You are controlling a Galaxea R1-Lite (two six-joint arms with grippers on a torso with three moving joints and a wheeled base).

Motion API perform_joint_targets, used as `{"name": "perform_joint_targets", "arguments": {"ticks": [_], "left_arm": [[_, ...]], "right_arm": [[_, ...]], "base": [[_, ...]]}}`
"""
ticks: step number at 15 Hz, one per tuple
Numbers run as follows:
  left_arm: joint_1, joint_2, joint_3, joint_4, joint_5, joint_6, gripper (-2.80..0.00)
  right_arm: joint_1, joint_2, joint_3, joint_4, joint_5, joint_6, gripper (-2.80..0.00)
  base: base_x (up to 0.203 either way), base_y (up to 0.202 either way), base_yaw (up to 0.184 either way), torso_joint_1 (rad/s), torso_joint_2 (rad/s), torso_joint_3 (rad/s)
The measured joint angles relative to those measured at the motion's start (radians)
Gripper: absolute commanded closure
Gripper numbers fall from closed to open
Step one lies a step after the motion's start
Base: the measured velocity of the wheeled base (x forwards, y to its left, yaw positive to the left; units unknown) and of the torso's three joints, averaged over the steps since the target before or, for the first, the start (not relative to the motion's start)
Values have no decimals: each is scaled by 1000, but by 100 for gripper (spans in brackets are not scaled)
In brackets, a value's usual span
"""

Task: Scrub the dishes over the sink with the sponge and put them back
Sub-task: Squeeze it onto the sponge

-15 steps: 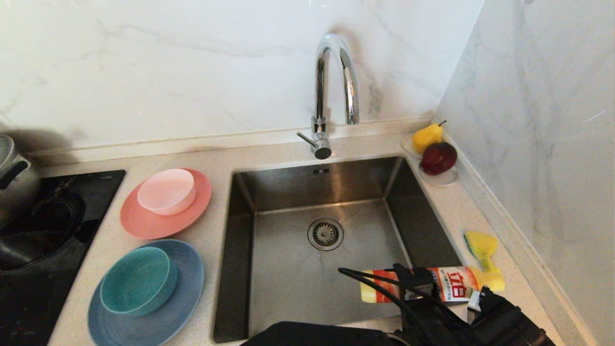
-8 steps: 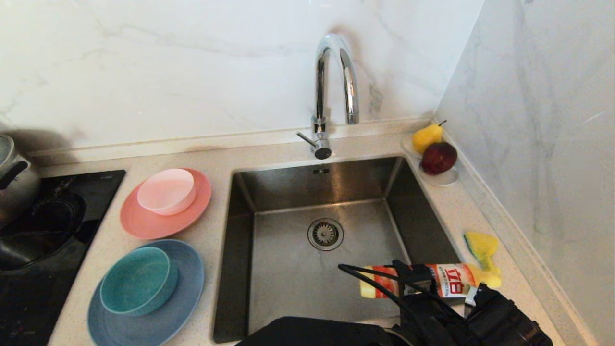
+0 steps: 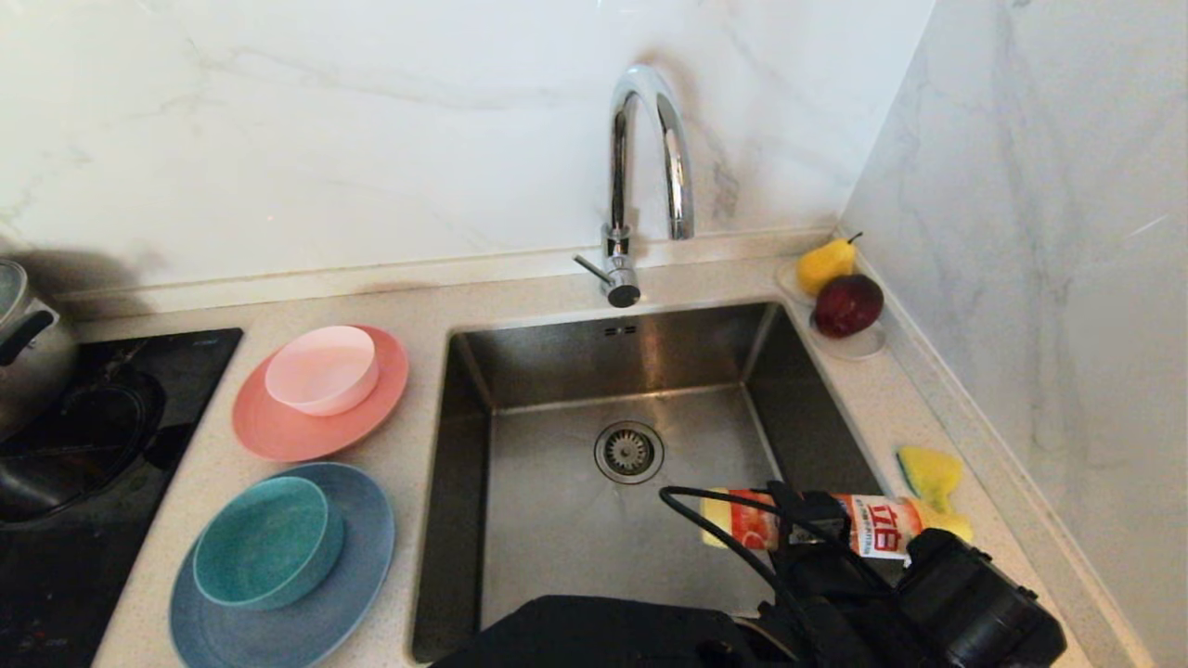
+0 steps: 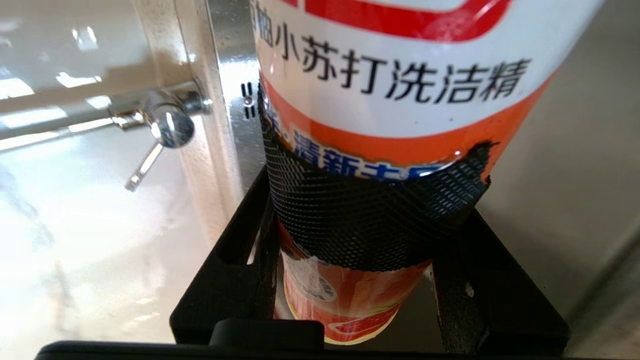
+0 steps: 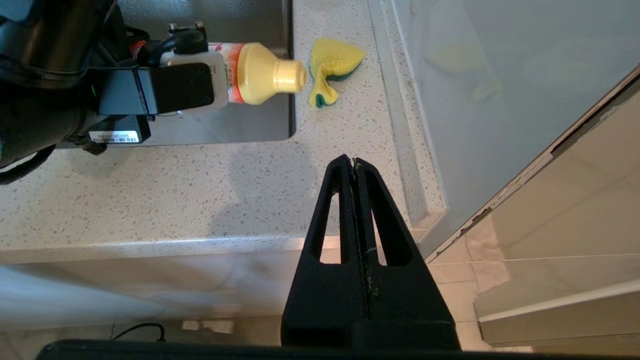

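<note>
Jaws of the left gripper (image 4: 357, 280) clamp a detergent bottle (image 3: 868, 531), held sideways over the sink (image 3: 557, 547), cap toward the sponge (image 3: 928, 473) just beyond it on the counter (image 5: 150, 200). Right gripper (image 5: 354, 167), pressed together and empty, hangs off the counter's edge.

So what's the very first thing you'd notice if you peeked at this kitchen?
Probably the orange and yellow soap bottle held sideways by the left claw over the sink's near right corner, its cap pointing toward the crumpled yellow sponge on the counter. Next, the colourful dishes left of the sink: a pale pink bowl on a salmon plate, and a teal bowl on a blue plate.
</note>
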Motion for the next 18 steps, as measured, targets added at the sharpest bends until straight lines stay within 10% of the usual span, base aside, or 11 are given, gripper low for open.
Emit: {"name": "perform_joint_targets", "arguments": {"ticks": [18], "left_arm": [[19,14,0,-182,-3,219,0]], "right_arm": [[0,0,0,0,1,0,0]], "base": [[0,0,0,0,0,0]]}}
